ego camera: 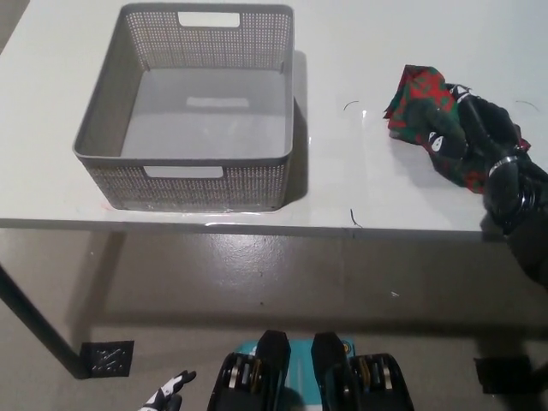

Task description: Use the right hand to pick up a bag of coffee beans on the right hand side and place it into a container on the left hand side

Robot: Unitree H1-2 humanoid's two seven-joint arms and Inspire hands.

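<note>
A red and green patterned coffee bag lies on the white table at the right. My black right hand is wrapped around the bag's near end, fingers closed over it. The bag still seems to rest on the tabletop. An empty grey mesh basket with cut-out handles stands at the table's left. My white left hand shows only as fingertips at the bottom edge, below the table.
The table's front edge runs across the middle of the picture, with grey floor below it. A dark table leg slants at the lower left. Bare tabletop lies between basket and bag.
</note>
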